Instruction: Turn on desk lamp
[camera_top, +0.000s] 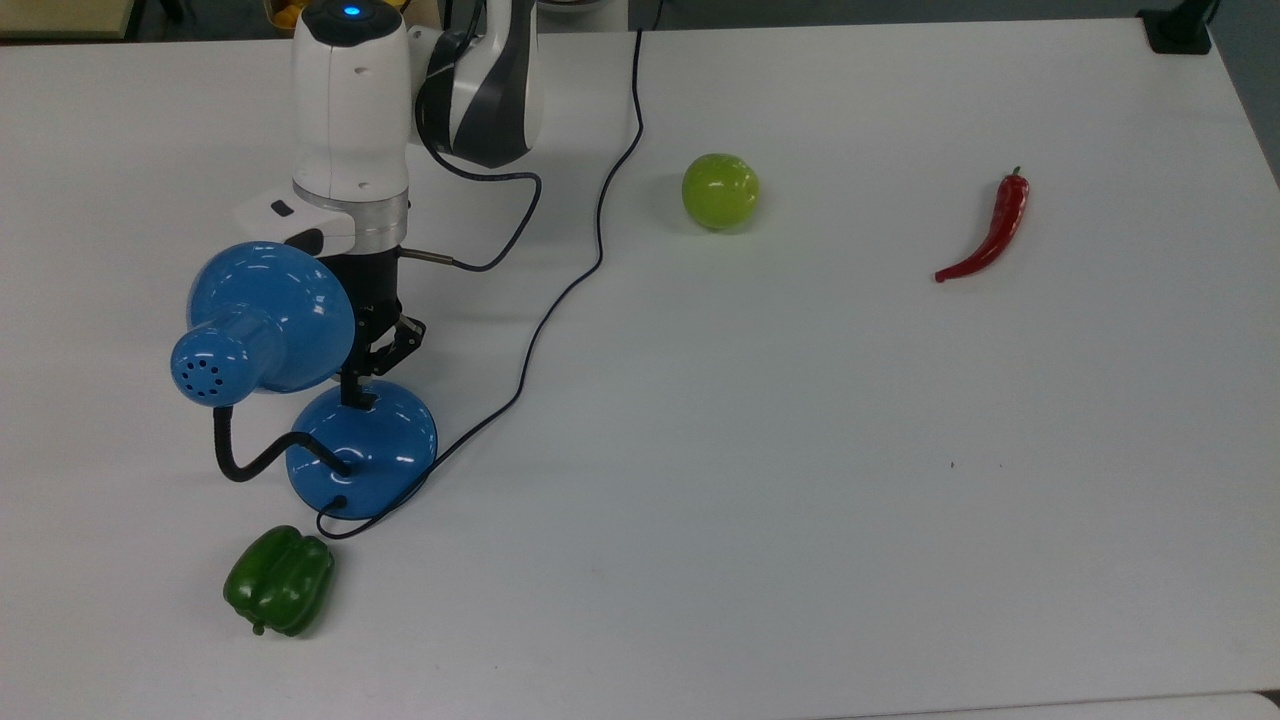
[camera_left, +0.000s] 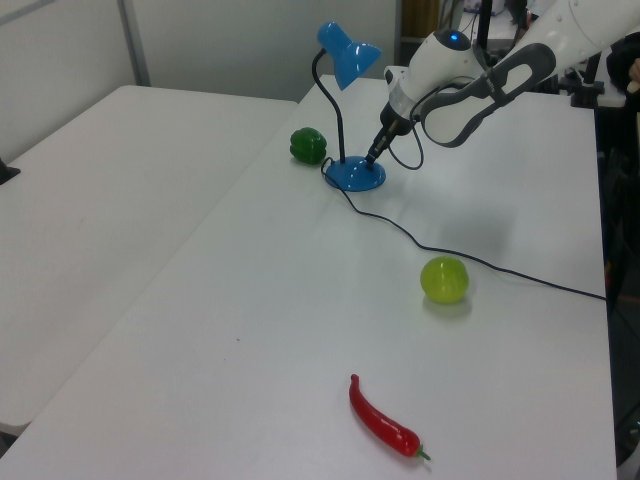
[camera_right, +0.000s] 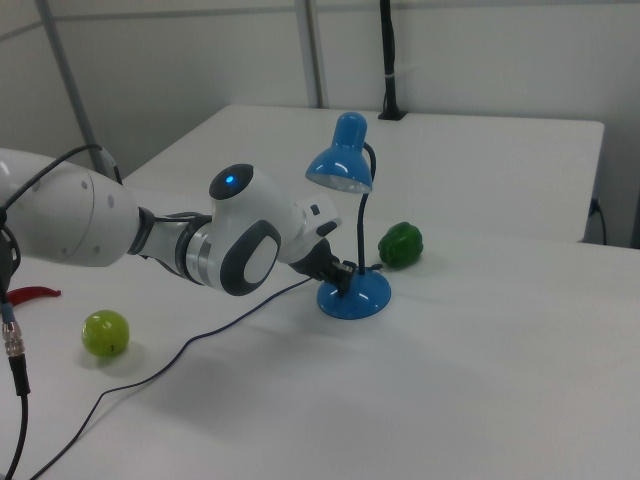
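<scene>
1. Reaching down at a slant, the claw (camera_top: 352, 392) has its tips on the upper edge of the desk lamp's round blue base, at the small black switch; its fingers are closed.
2. The desk lamp (camera_top: 362, 450) stands upright on the white table (camera_top: 800, 480). Its base lies directly under the claw tips. The black gooseneck rises from the base on the side away from the arm, and the cone shade hangs above and just beside the claw, at the top view's left. In the right view the shade (camera_right: 342, 160) opens downward over the base.
3. A thin black cord (camera_top: 560, 300) leaves the base on the side away from the claw and runs across the table to the far edge, passing near the arm.
4. A green bell pepper (camera_top: 279, 581) lies near the lamp base, on the side opposite the claw.
5. A green apple (camera_top: 720, 190) rests well apart from the claw, toward the top view's right.
6. A red chilli (camera_top: 988, 232) lies farther still in the same direction.
7. The table surface is plain white. In the left view a second white table (camera_left: 90, 200) adjoins it along a seam, and pale wall panels close the room behind.
</scene>
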